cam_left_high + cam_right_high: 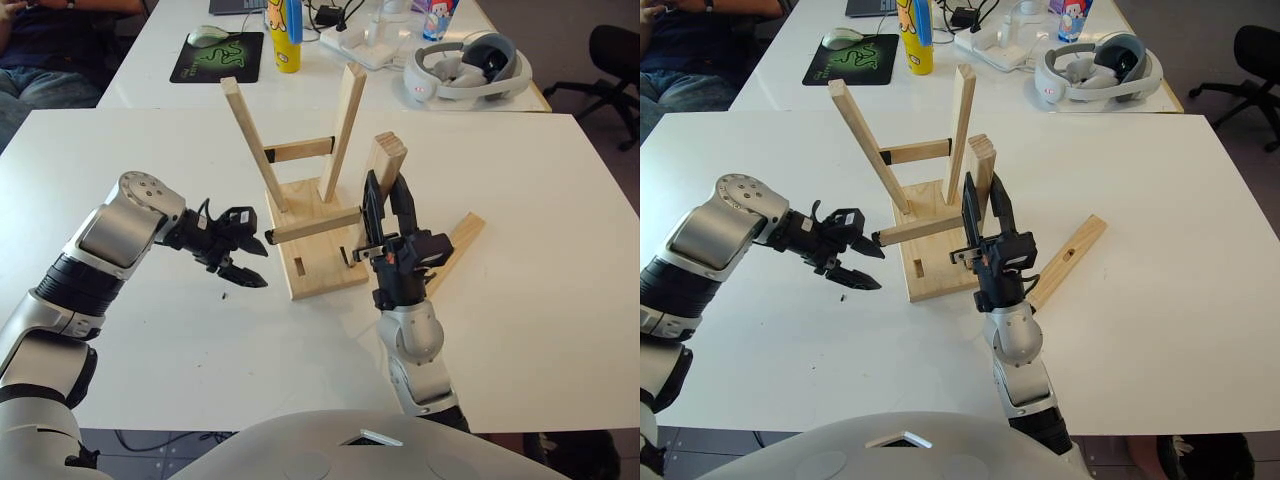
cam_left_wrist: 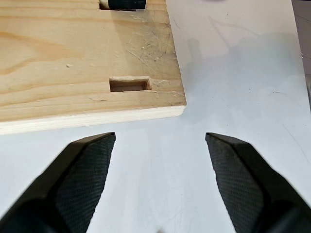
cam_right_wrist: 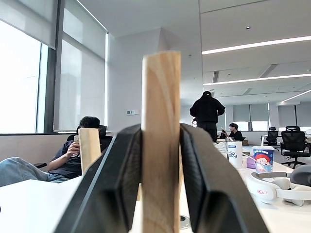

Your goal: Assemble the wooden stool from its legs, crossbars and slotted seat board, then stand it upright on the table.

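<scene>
- The left black two-finger gripper (image 1: 262, 267) hovers low over the white table (image 1: 550, 250) with its fingers (image 2: 82, 174) spread wide and nothing between them. It sits just off the near left corner of the seat board, apart from it.
- The pale, flat wooden seat board with rectangular slots (image 1: 322, 272) lies on the table between the two grippers. One empty slot (image 2: 129, 85) near that corner faces the left gripper.
- The right black two-finger gripper (image 1: 388, 200) points upward at the board's right edge. Its fingers (image 3: 121, 174) are clamped on both sides of a light, square-section wooden leg (image 3: 160, 145), which it holds upright.
- A short wooden crossbar with dark ends (image 1: 315, 225) runs low over the board, from near the left gripper toward the right one.
- Two more wooden legs stand in the board. The left one (image 1: 252, 140) leans left and the right one (image 1: 342, 130) is nearly upright.
- A second crossbar (image 1: 300, 150) spans between them, higher up.
- A loose wooden leg (image 1: 455, 245) lies flat on the table, just to the right of the right gripper.
- On the far table sit a black mouse pad (image 1: 217, 57), a yellow bottle (image 1: 285, 35) and a white headset (image 1: 465, 68).
</scene>
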Available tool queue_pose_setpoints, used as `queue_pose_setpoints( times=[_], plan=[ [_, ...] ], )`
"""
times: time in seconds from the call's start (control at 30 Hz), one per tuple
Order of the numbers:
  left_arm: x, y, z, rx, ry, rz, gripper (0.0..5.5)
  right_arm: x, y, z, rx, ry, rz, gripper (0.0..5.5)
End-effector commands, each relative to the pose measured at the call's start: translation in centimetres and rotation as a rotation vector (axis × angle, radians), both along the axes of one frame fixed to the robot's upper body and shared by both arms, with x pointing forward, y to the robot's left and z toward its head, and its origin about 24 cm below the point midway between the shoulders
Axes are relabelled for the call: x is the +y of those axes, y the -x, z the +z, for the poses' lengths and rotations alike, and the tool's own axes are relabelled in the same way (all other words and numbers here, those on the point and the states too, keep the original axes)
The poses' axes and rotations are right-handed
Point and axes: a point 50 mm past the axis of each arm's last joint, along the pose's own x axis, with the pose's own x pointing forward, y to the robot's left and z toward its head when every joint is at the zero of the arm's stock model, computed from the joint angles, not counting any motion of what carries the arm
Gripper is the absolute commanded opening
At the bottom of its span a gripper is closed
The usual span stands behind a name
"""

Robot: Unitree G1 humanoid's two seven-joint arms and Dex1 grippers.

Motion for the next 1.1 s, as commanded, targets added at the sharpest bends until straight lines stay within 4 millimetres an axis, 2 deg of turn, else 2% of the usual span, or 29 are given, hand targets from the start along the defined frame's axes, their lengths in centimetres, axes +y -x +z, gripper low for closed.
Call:
queue_pose_setpoints(
  times=[0.03, 0.37, 0.47, 0.53, 0.63, 0.73, 0.9, 1.1],
  plan=[
    [-0.2, -0.2, 0.4, -0.015, -0.009, -0.014, 3.45, 0.1, -0.3, 0.9, -0.026, -0.026, -0.020, 1.06],
    [-0.3, -0.6, 0.7, -0.009, -0.021, -0.047, 3.45, 0.3, 0.2, 3.9, -0.126, -0.083, -0.063, 1.06],
    [-0.5, -0.7, 1.6, -0.014, 0.021, -0.023, 3.45, 0.1, 0.2, 5.5, -0.153, -0.140, -0.051, 1.06],
    [-1.0, -0.9, 2.9, -0.018, 0.095, 0.029, 3.45, -0.5, -0.1, 6.6, -0.165, -0.192, -0.040, 1.06],
    [-2.6, -0.4, 5.3, -0.001, 0.269, 0.109, 3.45, -2.1, -1.5, 9.0, -0.186, -0.365, -0.032, 1.06],
    [-3.9, 1.5, 6.3, 0.032, 0.433, 0.192, 3.45, -3.3, -3.8, 10.9, -0.159, -0.561, 0.048, 1.06],
    [-5.3, 4.6, 5.7, 0.068, 0.549, 0.255, 3.45, -3.7, -6.7, 11.3, -0.044, -0.684, 0.173, 1.06],
    [-6.6, 4.0, 4.8, -0.011, 0.593, 0.414, 3.45, -1.9, -7.6, 11.2, 0.044, -0.692, 0.307, 1.06]
  ],
)
